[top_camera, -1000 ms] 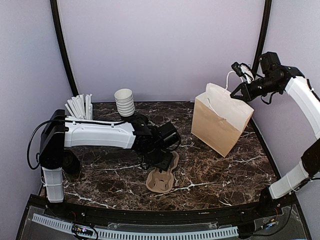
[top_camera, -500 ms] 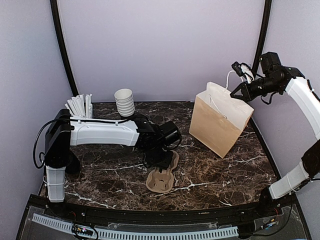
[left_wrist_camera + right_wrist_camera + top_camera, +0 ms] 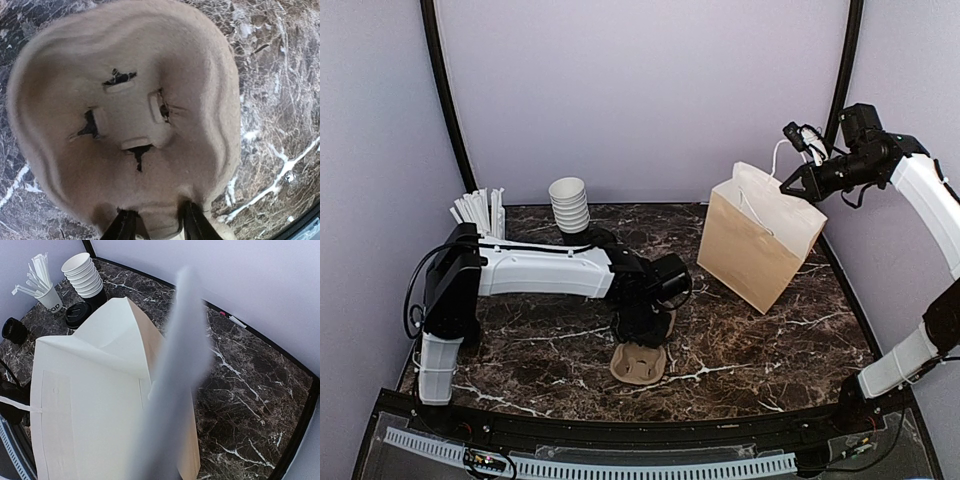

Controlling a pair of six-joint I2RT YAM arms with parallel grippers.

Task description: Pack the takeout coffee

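The left gripper (image 3: pixel 157 220) has its two dark fingers (image 3: pixel 125 227) closing on a narrow part of the rim of the carrier (image 3: pixel 125 125), one finger on each side of it. The carrier is a single tan piece of moulded pulp, matt and fibrous with rounded lobes. The well facing the wrist camera has four small flaps cut around its middle. The carrier lies on a table (image 3: pixel 770 340) of dark brown marble with white veins. The right gripper (image 3: pixel 788 184) is raised at the far right, pinched shut on the white handle (image 3: pixel 175 370), which blurs to a pale strip close to its lens. Below it stands one brown paper bag (image 3: pixel 755 245), smooth kraft outside and white inside, its mouth open. The takeout coffee (image 3: pixel 77 312) shows as one round black lid at the back of the table, just beside the stack of lidless cups (image 3: pixel 84 274), about six nested. Near them is one white cup of sticks (image 3: pixel 50 299).
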